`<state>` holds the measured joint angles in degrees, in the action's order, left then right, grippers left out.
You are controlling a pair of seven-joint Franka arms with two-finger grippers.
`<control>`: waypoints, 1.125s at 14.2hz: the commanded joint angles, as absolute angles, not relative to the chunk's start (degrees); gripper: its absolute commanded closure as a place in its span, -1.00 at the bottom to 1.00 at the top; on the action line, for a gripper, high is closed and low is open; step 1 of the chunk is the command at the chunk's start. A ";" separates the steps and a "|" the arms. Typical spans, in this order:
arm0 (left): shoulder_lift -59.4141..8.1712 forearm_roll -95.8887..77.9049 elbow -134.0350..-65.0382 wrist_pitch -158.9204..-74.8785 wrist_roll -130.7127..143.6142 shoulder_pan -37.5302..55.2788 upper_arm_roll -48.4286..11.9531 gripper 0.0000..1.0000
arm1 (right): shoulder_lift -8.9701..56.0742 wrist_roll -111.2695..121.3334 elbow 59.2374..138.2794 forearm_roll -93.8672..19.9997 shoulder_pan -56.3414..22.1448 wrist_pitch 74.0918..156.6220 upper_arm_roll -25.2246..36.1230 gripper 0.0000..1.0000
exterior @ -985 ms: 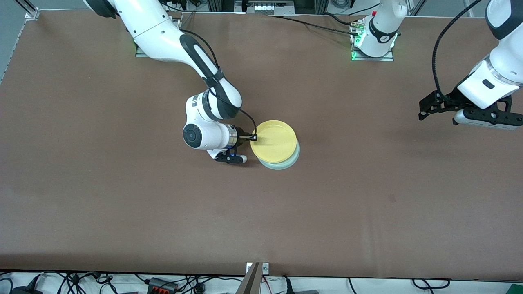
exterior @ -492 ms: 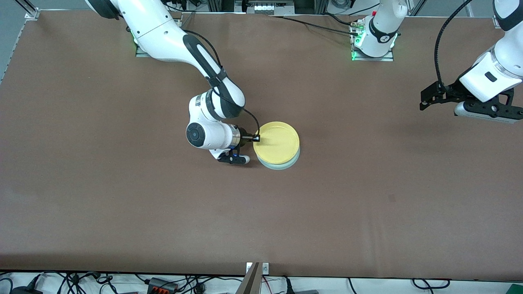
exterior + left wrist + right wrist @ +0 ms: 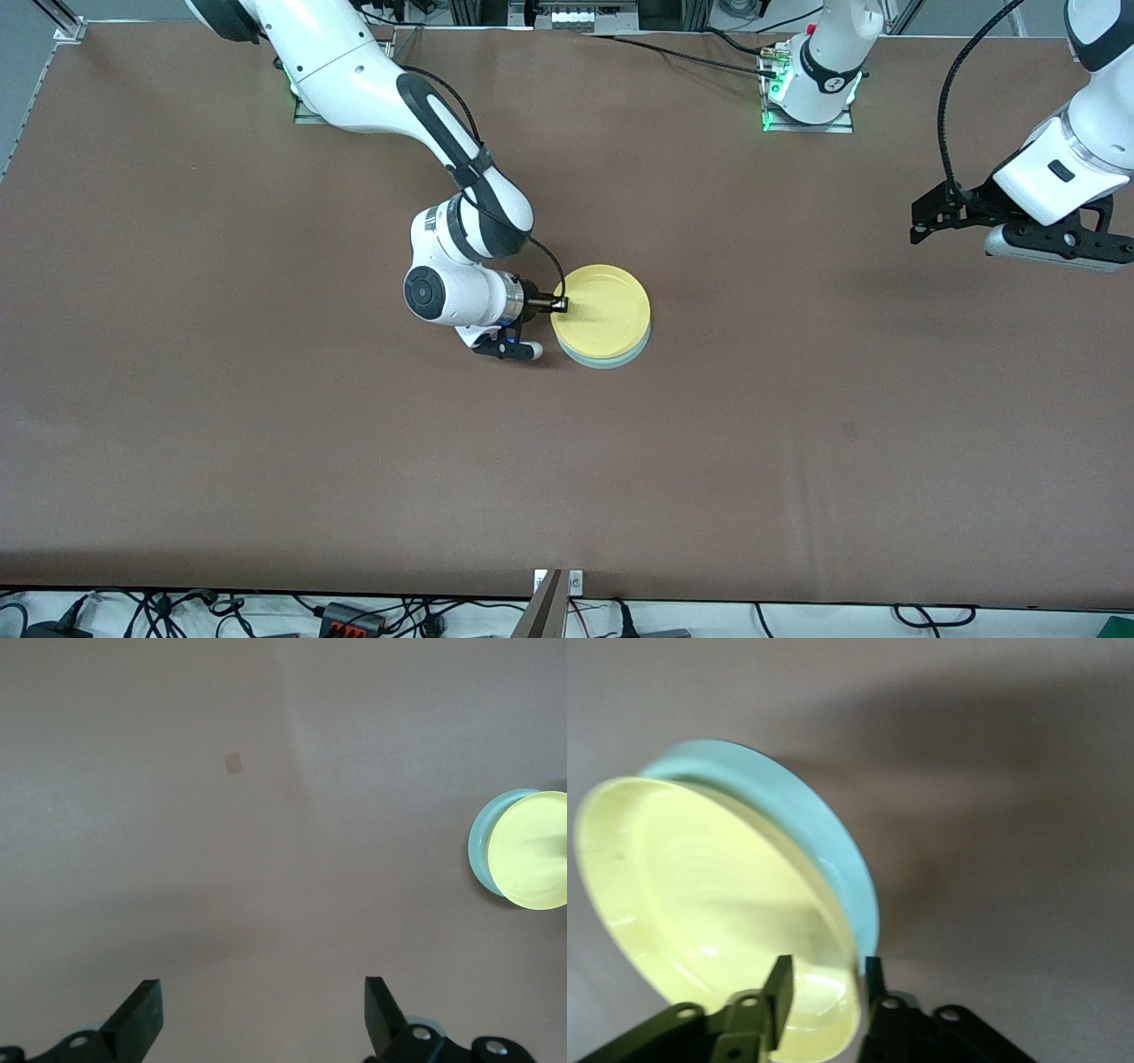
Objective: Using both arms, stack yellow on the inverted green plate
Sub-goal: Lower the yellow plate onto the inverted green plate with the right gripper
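2 stacked plates, yellow (image 3: 602, 308) on green plate (image 3: 611, 358), rim between right claw (image 3: 562, 305) parted fingers, left claw (image 3: 921, 226) open

robotics lab, brown table (image 3: 266, 461), bolted arm bases (image 3: 808, 93), loose cables (image 3: 372, 616) along the table edge

The desk (image 3: 266, 461) is a flat, plain brown all over. On it the yellow plate (image 3: 604, 308) is a pale butter yellow, and the green plate (image 3: 611, 361) under it shows as a thin mint rim, almost whitish. Both arms are glossy white with black bands, and the fingers (image 3: 142, 1019) are matte black. Small green lights glow at the arm bases (image 3: 769, 111).
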<state>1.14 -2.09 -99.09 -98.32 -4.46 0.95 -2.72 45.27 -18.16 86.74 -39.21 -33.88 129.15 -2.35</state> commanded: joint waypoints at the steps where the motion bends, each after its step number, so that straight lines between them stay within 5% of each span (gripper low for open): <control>1: 0.53 -0.79 -97.56 -97.82 -3.78 0.79 -3.34 -1.00 | 41.60 -19.42 85.95 -35.54 -33.14 123.86 -0.97 -1.00; 4: 0.62 -0.88 -97.56 -97.56 -3.87 0.88 -3.34 -1.00 | 35.44 -19.08 85.87 -26.56 -32.34 113.85 3.24 -1.00; 10: 0.62 -1.32 -97.47 -97.56 -3.87 0.88 -3.78 -1.00 | 26.29 -17.32 85.70 -25.84 -28.75 97.84 12.29 -1.00; 16: 0.79 -1.32 -97.38 -95.80 -3.60 0.88 -3.78 -1.00 | 25.14 -10.46 85.25 -16.63 -28.39 96.24 16.26 -1.00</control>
<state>1.12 -2.09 -98.87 -97.19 -4.35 0.97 -3.33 25.63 -12.30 84.62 -20.08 -27.95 96.44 16.21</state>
